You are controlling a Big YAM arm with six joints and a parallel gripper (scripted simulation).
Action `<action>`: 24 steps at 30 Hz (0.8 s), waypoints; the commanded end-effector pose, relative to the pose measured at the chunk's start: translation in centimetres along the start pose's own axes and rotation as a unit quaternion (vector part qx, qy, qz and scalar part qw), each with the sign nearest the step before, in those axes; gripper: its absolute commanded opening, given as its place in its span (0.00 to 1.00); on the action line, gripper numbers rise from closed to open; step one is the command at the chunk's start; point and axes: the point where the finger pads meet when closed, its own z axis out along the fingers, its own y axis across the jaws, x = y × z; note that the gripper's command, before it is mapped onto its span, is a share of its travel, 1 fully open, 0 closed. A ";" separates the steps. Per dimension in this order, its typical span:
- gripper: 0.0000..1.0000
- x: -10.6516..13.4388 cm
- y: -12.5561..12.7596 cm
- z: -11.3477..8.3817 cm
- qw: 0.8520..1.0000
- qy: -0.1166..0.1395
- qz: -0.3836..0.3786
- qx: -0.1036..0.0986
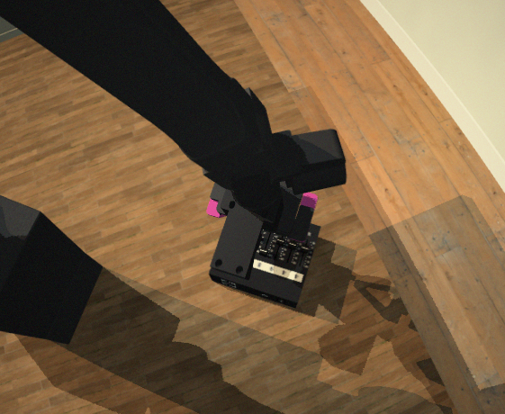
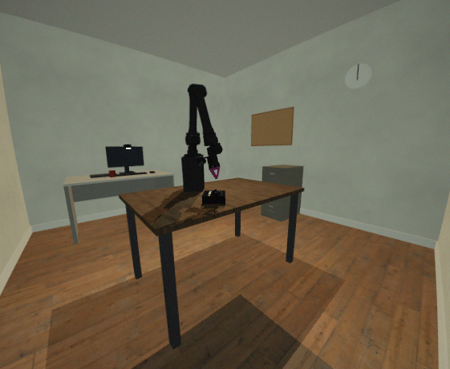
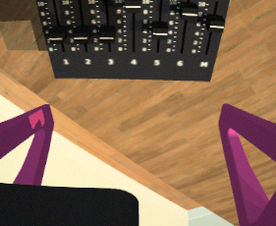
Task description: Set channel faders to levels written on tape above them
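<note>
The black lighting desk point(image 3: 133, 22) stands flat on the wooden table, at the top of the wrist view. The caps of channel 1 point(image 3: 55, 38), channel 2 point(image 3: 79, 37) and channel 3 point(image 3: 105, 36) sit low on their slots. Channel 4 point(image 3: 132, 5) sits high, channel 5 point(image 3: 158, 32) near the middle, channel 6 point(image 3: 189, 13) fairly high. The master fader point(image 3: 215, 25) stands at the far right. My gripper point(image 3: 136, 113) with magenta fingers is open and empty, above the desk point(image 1: 265, 265) and touching nothing.
The table's edge point(image 3: 112, 159) runs diagonally under the fingers in the wrist view. My arm's base point(image 2: 192, 172) stands behind the desk point(image 2: 213, 197). The arm hides part of the desk in the top view.
</note>
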 end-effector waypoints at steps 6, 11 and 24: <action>1.00 1.2 1.6 -0.8 1.000 0.011 0.002 -0.023; 1.00 1.2 1.6 -0.8 1.000 0.011 0.002 -0.023; 1.00 0.6 2.9 -4.6 0.958 -0.068 -0.277 0.013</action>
